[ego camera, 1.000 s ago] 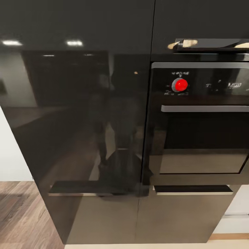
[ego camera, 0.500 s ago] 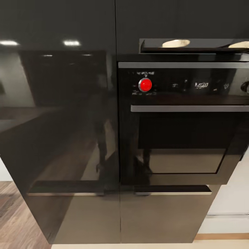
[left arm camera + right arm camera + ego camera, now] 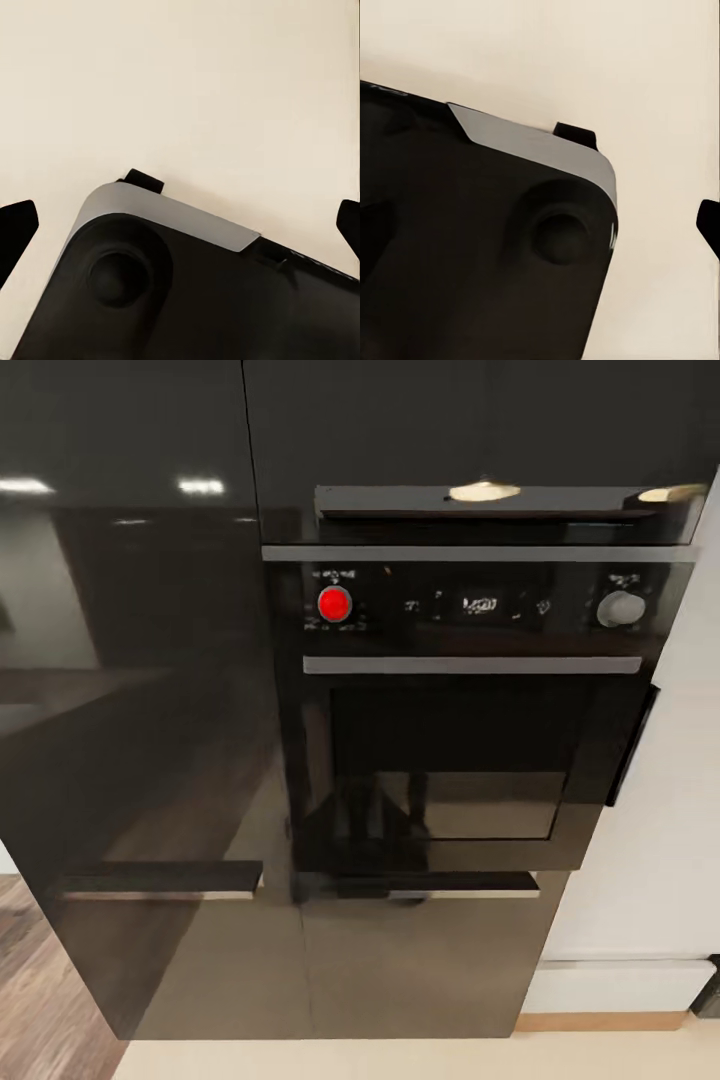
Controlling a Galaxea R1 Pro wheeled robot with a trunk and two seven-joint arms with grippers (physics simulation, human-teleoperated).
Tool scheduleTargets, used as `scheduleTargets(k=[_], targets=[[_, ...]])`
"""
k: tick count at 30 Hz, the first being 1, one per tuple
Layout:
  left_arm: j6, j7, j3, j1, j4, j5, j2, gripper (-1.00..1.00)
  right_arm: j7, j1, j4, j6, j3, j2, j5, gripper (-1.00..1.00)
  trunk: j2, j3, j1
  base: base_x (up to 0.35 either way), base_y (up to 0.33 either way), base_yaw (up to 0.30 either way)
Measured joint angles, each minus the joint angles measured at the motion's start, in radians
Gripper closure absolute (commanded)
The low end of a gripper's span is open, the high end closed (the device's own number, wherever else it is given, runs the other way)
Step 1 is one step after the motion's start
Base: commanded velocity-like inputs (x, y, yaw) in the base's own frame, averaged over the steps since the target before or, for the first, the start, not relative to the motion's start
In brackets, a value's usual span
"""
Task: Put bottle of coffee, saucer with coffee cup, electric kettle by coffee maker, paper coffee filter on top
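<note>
In the head view, a tall glossy black cabinet front is seen at the left, its top and left side cut off by the frame. Beside it, a black built-in oven with a glass door is set into the same dark unit. On the oven's control strip, one round red knob and one round grey knob are counted, with a small display between them whose characters are too blurred to be read. One long grey bar handle runs across the oven door. A white wall panel stands to the right, and a strip of wood-grain floor is visible at the lower left. None of the coffee station items can be made out here.

In the left wrist view, a dark rounded body with a grey edge, the robot's base, is seen over a plain cream floor. Two dark fingertips are cut off at opposite edges, set wide apart with nothing between them.

In the right wrist view, the same kind of dark grey-edged body is seen. One dark fingertip is visible at the edge; whether this gripper is spread or closed cannot be told.
</note>
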Motion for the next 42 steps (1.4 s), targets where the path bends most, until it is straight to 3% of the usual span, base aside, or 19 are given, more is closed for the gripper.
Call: scheduleTargets(k=[10, 42], targets=[[0.000, 0.000, 0.000, 0.000, 0.000, 0.001, 0.000, -1.00, -0.001, 0.000, 0.000, 0.001, -0.004, 0.002, -0.004, -1.00, 0.000, 0.000, 0.000, -0.129, -0.303, 0.000], [-0.031, 0.000, 0.001, 0.000, 0.002, 0.003, -0.006, -1.00, -0.015, 0.000, 0.002, 0.014, -0.001, 0.004, 0.000, -1.00, 0.000, 0.000, 0.000, -0.003, -0.329, 0.000]])
